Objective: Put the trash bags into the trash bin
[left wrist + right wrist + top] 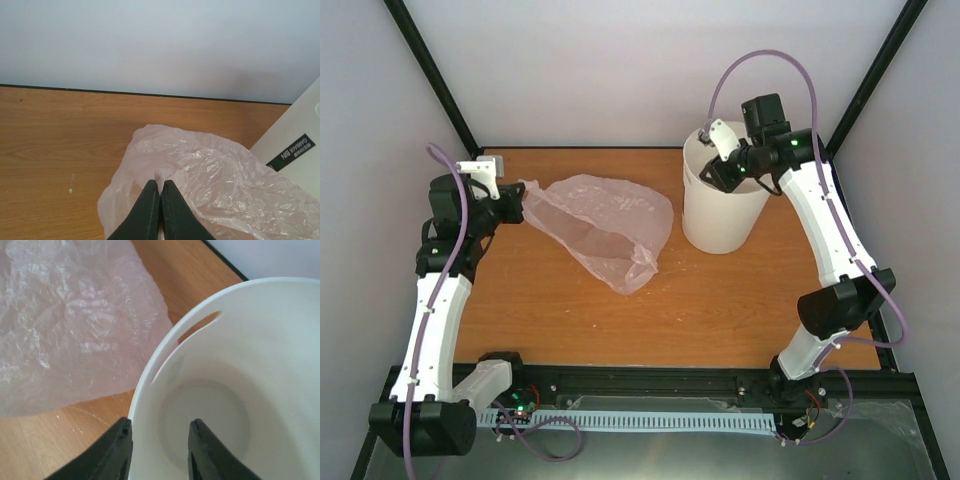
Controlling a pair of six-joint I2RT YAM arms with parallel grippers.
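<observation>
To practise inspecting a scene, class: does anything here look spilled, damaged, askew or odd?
Nothing is spilled or damaged. The trash bin stands upright and empty. The pink bag lies crumpled on the table beside it, one edge pinched by the left gripper. The right gripper straddles the bin's rim.

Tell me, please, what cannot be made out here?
Left wrist view: the bottom edge cuts off the left tool; how much trash bag film it pinches is hidden inside its grip.
Right wrist view: the bottom edge cuts off the right tool straddling the trash bin wall; contact unclear.
Top view: the bag's mouth is lost in folds.
</observation>
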